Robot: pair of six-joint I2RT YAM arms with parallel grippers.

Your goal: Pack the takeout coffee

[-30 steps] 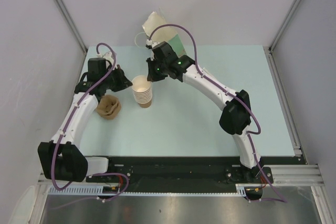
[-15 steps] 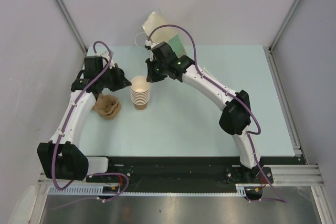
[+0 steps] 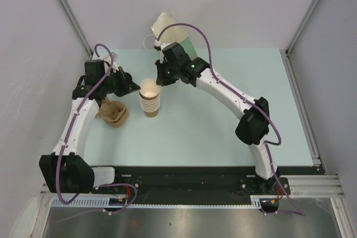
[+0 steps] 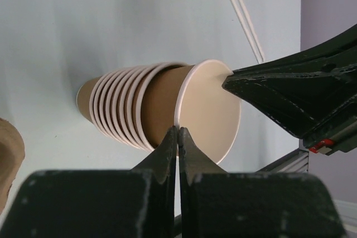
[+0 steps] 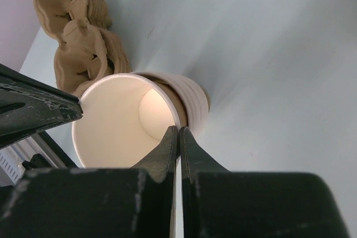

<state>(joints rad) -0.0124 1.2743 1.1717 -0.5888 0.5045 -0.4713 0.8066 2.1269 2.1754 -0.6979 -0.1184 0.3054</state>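
A stack of nested lidless brown cups (image 3: 150,103) stands on the table in the middle. Its top cup (image 4: 195,110) sits a little higher than the others, with its cream inside showing in the right wrist view (image 5: 111,126). My left gripper (image 3: 136,87) is shut on the left side of that cup's rim, also seen in the left wrist view (image 4: 178,133). My right gripper (image 3: 159,81) is shut on the opposite side of the rim, also seen in the right wrist view (image 5: 178,132). The lidded takeout coffee is partly hidden behind my left gripper.
The brown moulded-pulp cup carrier (image 3: 114,112) lies left of the stack, under my left arm, and shows in the right wrist view (image 5: 78,20). A cream paper bag (image 3: 166,28) and a green-edged flat item (image 3: 191,47) sit at the back edge. Two white straws (image 4: 245,20) lie beyond the stack.
My left wrist has swung left and back while its fingertips stay at the cup rim. The stack has shifted slightly left. The right arm has barely moved.
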